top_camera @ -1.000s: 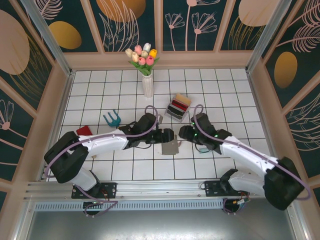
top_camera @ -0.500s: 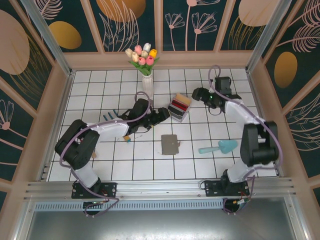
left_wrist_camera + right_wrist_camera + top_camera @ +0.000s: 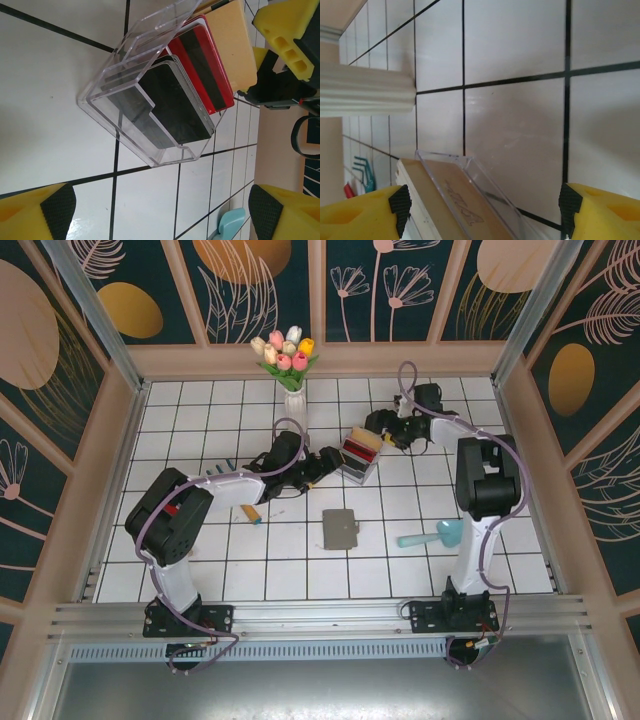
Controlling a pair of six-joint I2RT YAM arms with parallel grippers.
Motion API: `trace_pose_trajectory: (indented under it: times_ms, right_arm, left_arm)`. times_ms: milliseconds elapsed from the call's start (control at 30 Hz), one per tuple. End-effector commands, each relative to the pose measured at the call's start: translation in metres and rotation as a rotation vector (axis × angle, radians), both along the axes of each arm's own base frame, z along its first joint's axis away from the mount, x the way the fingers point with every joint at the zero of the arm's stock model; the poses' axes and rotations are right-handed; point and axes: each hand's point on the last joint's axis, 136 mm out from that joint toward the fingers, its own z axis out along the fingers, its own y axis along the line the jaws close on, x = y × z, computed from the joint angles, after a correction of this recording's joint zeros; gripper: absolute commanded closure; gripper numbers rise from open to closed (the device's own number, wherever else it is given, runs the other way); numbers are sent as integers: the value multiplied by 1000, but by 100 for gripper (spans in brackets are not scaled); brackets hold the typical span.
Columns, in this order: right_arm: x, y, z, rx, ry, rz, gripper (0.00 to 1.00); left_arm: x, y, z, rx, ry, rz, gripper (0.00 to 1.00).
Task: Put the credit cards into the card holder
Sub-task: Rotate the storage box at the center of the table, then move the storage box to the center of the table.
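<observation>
- While both sets of jaws stood released and empty, every credit card in sight sat in the clear rack (image 3: 357,454); judged: task at its very start, nothing stowed
- credit cards (image 3: 192,87) stood tilted in the rack; black stack (image 3: 175,107) in front, red cards (image 3: 207,70) behind it, tan card (image 3: 232,45) at the back
- left gripper (image 3: 160,210) was spread wide; its yellow fingers sat to either side of the rack's black-card end, apart from it, nothing between them but tile
- right gripper (image 3: 482,210) was likewise spread wide and gripped nothing; it faced the rack from the tan-card side, close, no contact seen
- card holder (image 3: 340,528) lay flat on the tabletop (image 3: 200,420), apart from the rack and nearer the arm bases; it looked folded shut, grey outside up, clasp tab at its right edge; neither gripper was near it
- left to do, as judged: pinch one card, lift it clear of the rack, open the holder, slide the card into a slot, repeat for the others
- likely snag: cards were thin and packed tight, so picking just one looked fiddly; the rack looked light and could shift
</observation>
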Motion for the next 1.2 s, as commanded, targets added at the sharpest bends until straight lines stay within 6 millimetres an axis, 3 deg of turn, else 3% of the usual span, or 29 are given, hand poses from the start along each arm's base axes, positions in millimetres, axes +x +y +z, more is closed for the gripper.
trace_pose_trajectory:
  times_ms: [0,233,333,467,667,767,900,1000,1167]
  right_arm:
    - [-20,19,14,94,-1,93,21]
    - [-76,43,29,136,-12,151,21]
    - [-100,53,34,129,-19,155,21]
    - [-120,58,38,86,-42,120,20]
    - [-106,21,29,-219,-73,-70,20]
    - [-104,19,36,-281,-99,-84,22]
    - [-107,26,43,-273,-110,-76,23]
    - [-108,29,49,-265,-118,-77,23]
    - [-110,29,58,-257,-130,-80,23]
  left_arm:
    - [7,2,7,2,-25,20,9]
    - [4,14,6,40,-30,51,10]
    - [-2,26,-5,83,-18,73,12]
    - [-5,37,-11,137,-21,94,18]
    - [10,45,-9,254,-61,102,42]
    - [21,48,-7,301,-77,106,54]
    - [35,45,-5,333,-95,99,58]
    - [41,44,-14,372,-72,100,54]
    - [45,39,-25,375,-49,88,58]
